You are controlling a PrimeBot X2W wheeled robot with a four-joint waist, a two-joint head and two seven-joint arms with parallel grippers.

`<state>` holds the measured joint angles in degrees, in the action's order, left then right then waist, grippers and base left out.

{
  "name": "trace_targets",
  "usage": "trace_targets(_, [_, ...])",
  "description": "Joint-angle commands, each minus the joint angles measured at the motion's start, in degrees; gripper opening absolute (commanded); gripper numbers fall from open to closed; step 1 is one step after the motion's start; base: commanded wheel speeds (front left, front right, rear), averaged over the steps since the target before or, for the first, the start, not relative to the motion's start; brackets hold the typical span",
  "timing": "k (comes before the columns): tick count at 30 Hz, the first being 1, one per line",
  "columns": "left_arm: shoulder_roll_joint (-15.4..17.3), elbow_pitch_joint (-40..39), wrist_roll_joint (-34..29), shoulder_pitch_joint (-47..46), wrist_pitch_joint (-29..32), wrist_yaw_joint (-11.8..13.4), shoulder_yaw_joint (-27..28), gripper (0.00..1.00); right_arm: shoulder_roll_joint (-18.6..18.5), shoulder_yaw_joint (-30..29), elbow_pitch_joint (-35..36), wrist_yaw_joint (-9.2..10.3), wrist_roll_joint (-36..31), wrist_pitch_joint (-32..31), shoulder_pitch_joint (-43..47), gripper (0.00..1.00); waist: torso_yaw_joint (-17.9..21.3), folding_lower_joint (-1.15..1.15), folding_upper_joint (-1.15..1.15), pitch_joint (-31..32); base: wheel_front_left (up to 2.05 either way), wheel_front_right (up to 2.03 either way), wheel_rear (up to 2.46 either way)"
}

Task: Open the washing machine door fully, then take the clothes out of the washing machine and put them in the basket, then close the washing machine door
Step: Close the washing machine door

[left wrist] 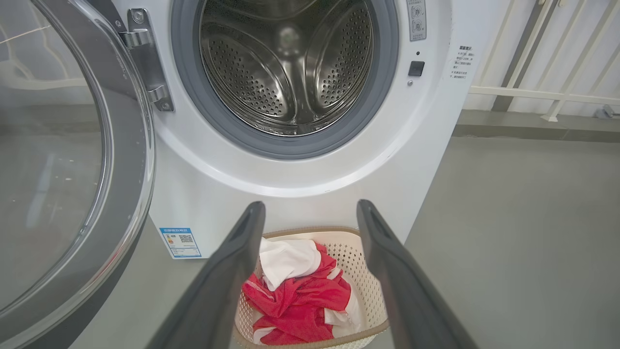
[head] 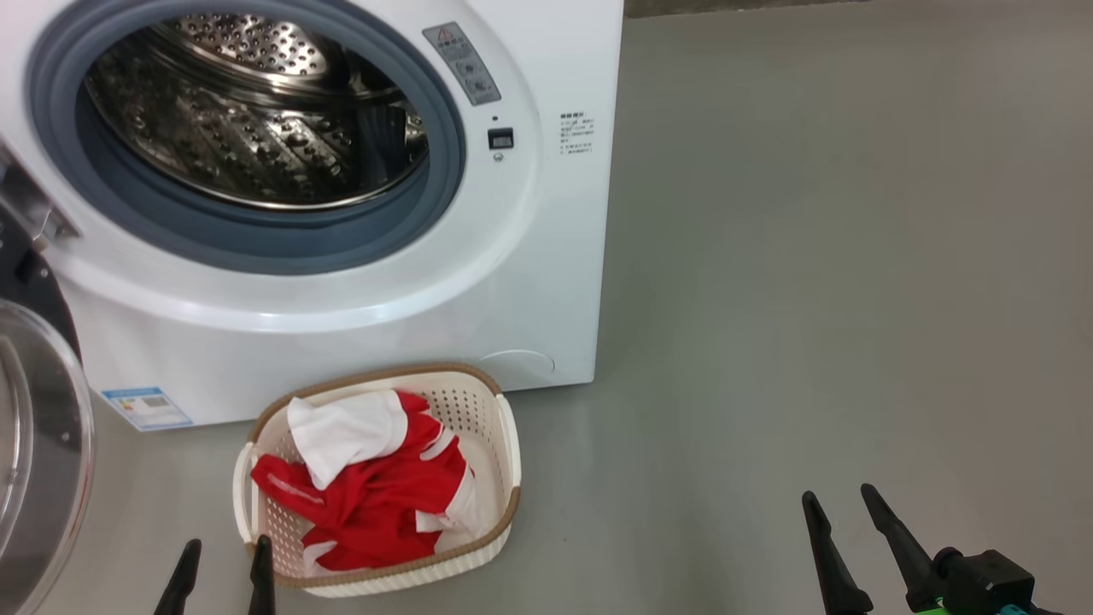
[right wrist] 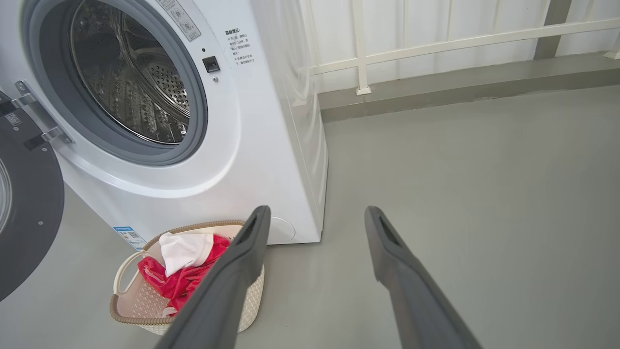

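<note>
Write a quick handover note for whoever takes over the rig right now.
Left tool: open, holding nothing, beside the basket.
Right tool: open, holding nothing, above the floor.
Clothes: in the basket, in front of the washing machine; drum looks empty.
Done: washing machine door swung open, clothes unloaded.
Left: close the door.

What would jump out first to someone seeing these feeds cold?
The bright red and white clothes heaped in the cream basket on the floor before the white washing machine. Above them, the perforated drum shows through the open mouth, and the glass door stands swung wide at the left.
</note>
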<state>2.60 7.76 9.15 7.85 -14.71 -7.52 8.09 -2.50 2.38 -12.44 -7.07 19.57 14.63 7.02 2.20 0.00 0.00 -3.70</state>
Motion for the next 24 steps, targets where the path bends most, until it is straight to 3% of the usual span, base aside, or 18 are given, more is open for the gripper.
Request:
trace_targets(1, [0.28, -1.64, 0.2, -2.6, -0.29, 0.03, 1.76, 1.0, -0.45, 0.92, 1.56, -0.42, -0.81, 0.37, -1.25, 1.0, -0.05, 0.0, 0.0, -0.03, -1.02, 1.02, 0.0])
trace_targets(17, [0.28, -1.35, 0.69, -3.39, -0.29, 0.03, 1.22, 1.0, -0.39, 0.72, 1.51, -0.42, -1.07, 0.37, -1.62, 1.0, -0.91, 0.0, 0.0, -0.43, -0.21, 0.21, 0.0])
trace_targets(24, [0.28, -0.37, 1.73, -3.69, -0.29, 0.03, 1.18, 1.0, -0.39, 0.95, 1.2, -0.42, -1.17, 0.37, -1.32, 1.0, -3.18, 0.0, 0.0, 0.26, 0.0, 0.0, 0.0])
